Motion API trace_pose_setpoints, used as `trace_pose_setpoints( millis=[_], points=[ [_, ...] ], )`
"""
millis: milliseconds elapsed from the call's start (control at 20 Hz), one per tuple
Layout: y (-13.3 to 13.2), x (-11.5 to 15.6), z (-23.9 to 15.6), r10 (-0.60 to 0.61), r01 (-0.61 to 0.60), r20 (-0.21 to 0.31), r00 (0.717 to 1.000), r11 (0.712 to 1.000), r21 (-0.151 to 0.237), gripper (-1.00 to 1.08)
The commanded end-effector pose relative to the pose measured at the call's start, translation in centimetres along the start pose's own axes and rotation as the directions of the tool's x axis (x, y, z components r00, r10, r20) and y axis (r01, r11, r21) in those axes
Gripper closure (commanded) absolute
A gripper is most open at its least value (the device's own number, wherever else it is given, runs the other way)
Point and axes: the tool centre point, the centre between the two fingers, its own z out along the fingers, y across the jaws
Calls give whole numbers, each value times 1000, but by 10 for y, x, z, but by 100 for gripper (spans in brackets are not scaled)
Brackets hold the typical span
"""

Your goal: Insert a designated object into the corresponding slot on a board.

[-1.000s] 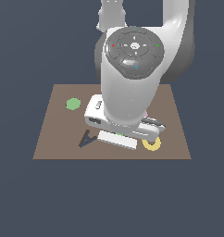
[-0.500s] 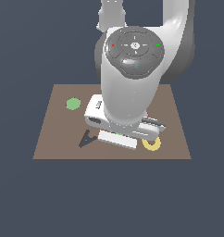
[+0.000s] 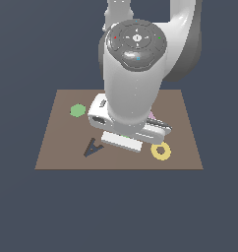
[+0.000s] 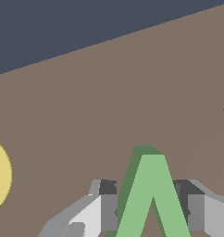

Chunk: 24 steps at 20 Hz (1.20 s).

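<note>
Gripper: in my wrist view the gripper (image 4: pixel 151 213) is clamped on the green V (image 4: pixel 152 196), one dark pad against each outer side of the piece.
Green V: I see it between the fingers, over the bare brown board (image 4: pixel 132 92); whether it touches the surface I cannot tell.
Near edge: in the exterior view a dark V cut-out (image 3: pixel 93 147) and the yellow ring (image 3: pixel 161 151) lie close to the board's front edge, the arm's hand between them.
Farther back: the green hexagon (image 3: pixel 77 110) sits toward the exterior view's left.
Open room: I see bare board around the hexagon and along the back edge.
</note>
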Motion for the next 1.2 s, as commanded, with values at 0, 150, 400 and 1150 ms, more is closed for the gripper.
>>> trace_pose_setpoints(
  millis=[0,150,400,1150],
  points=[
    [5,-7,-1,18,-18,0,1000,1000,0,108],
    [13,-19,-1,47,-47,0,999,999,0,108],
    [28,-45,-3,109,-109,0,994,994,0,108],
    [62,-121,-8,280,-280,2,960,960,-1,108]
  ],
)
